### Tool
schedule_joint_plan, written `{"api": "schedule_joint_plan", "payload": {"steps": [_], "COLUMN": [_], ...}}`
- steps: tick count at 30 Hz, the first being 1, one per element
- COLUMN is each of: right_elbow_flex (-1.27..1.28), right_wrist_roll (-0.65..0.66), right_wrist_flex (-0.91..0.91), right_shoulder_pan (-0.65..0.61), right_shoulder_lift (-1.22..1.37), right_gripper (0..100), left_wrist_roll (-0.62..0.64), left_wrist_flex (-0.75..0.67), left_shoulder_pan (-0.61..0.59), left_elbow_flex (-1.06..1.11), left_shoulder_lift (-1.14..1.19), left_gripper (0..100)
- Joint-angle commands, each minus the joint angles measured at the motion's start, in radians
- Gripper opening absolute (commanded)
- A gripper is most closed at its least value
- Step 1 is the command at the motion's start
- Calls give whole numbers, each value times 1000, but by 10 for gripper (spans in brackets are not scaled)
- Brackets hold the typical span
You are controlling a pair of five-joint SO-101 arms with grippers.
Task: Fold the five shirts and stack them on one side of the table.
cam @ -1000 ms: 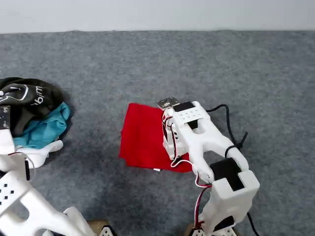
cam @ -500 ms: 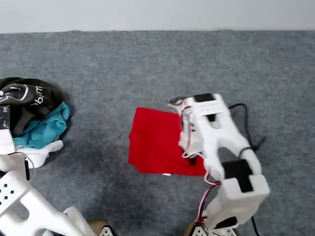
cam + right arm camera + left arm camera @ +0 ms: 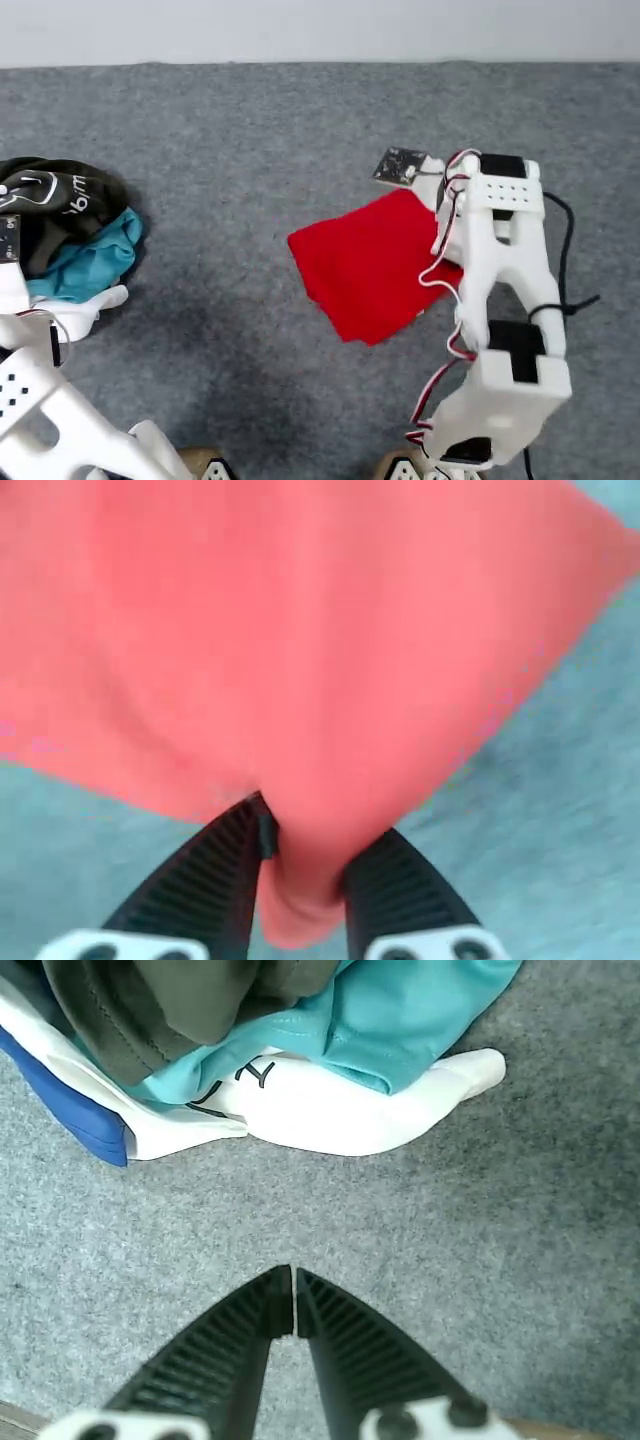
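Note:
A folded red shirt lies right of the table's middle, turned askew. My right gripper is shut on the red shirt at its right edge, under the white arm. A heap of unfolded shirts lies at the left edge: a black one, a teal one and a white one. My left gripper is shut with nothing in it, above bare carpet just short of the white shirt and teal shirt; a blue shirt peeks from under the heap.
Grey carpet covers the table up to a pale wall at the back. The left arm's white body fills the near left corner. Open carpet lies between the heap and the red shirt.
My right gripper has dragged the red shirt to the right and away from me, turning it. The left arm and the heap have not moved.

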Motion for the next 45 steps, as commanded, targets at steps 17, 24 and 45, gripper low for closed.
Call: {"api": "schedule_joint_plan", "payload": {"steps": [17,24,45], "right_elbow_flex": [-141,-141,-34], "right_wrist_roll": [-870,-1447,-1883], "right_wrist_flex": [-105,110,-157], "right_shoulder_pan": [-45,-107,-226], "right_shoulder_lift": [-33,-150,125], "right_gripper": [255,269,403], "left_wrist_roll": [6,8,8], "left_wrist_flex": [15,20,18], "left_shoulder_pan": [-2,-6,-6], "left_elbow_flex": [93,96,94], "left_shoulder_lift": [-23,-23,-21], "left_gripper": [16,16,16]}}
